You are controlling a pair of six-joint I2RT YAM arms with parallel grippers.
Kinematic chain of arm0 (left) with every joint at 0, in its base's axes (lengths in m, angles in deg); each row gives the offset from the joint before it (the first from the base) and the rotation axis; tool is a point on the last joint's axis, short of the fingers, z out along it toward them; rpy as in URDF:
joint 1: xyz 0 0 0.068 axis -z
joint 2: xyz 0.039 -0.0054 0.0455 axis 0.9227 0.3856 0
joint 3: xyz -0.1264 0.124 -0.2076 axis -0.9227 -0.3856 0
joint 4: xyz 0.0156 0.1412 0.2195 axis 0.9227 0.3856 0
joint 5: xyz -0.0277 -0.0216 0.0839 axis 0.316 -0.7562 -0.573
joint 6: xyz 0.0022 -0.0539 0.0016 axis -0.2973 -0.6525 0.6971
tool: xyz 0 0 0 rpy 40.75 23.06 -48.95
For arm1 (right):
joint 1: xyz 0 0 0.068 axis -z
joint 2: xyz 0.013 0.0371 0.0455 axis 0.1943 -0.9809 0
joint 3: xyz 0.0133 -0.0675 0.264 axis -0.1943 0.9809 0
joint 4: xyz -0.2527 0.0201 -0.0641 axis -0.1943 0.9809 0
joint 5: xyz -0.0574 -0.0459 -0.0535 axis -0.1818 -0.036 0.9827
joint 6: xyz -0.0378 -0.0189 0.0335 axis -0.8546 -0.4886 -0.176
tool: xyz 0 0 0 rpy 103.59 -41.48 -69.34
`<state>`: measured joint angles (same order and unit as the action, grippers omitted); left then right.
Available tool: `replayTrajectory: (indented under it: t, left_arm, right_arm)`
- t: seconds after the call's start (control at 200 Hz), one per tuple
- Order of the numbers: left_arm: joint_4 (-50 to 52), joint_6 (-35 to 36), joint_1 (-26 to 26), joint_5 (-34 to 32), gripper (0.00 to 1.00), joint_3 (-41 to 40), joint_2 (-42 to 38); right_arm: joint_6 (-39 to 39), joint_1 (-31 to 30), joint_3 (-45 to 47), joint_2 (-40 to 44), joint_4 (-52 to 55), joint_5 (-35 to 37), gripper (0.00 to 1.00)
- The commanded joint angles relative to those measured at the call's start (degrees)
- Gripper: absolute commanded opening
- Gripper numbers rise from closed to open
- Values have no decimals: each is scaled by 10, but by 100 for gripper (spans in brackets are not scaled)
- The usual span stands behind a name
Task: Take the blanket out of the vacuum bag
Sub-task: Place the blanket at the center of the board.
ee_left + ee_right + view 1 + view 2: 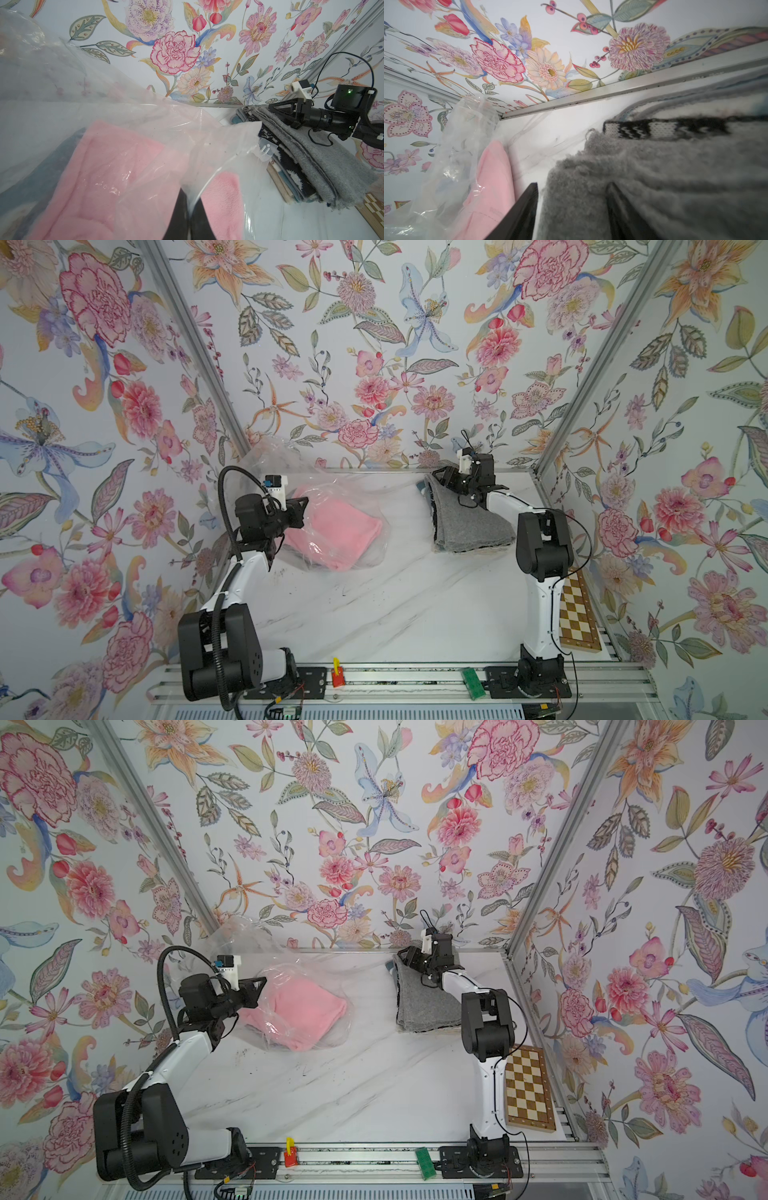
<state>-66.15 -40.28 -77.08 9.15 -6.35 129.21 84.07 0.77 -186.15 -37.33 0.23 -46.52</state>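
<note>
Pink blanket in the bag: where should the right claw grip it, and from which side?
Probably the edge of the pink blanket nearest the left claw, which pinches the lip of the vacuum bag up; the mouth seems to gape there. Come low from the middle of the table, under that lip.

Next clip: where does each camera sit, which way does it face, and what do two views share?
Top views: high over the front, looking down on the white marble table; left arm and right arm show whole.
Left wrist: on the left arm, facing the far wall past the left hand, shut on the clear crinkly vacuum bag holding the folded pink blanket.
Right wrist: on the right arm, facing past the open right hand over the grey fleece blanket.
Shared: both wrist views show both blankets and the bag.
</note>
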Motion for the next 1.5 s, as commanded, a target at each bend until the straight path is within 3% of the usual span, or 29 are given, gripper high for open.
replayTrajectory:
  t: [0.0, 0.21, 0.5, 0.786, 0.956, 1.216, 1.336, 1.496]
  left_arm:
    - [0, 10, -7, -13, 4, 16, -7]
    - [-4, 7, -5, -11, 4, 15, -11]
    - [-3, 9, -5, -11, 4, 16, -11]
    - [-3, 10, -5, -12, 4, 15, -20]
    - [2, 14, -6, -12, 4, 16, -24]
    - [-2, 13, -5, 1, 4, 15, -23]
    - [-12, 11, 5, 16, 4, 14, -18]
    - [-12, 16, 19, 20, 3, 14, -13]
  right_arm:
    - [-13, 0, 18, 38, -2, 5, 56]
    - [-20, -16, 135, 190, 18, 26, 57]
    - [-15, -55, 362, 356, 15, 44, 58]
    - [-18, -59, 401, 323, 30, 41, 57]
    - [-19, -66, 408, 368, 27, 43, 58]
    - [24, -165, 415, 417, 47, 44, 59]
    - [98, -220, 444, 402, -30, 38, 75]
    - [182, -297, 462, 358, -133, 59, 88]
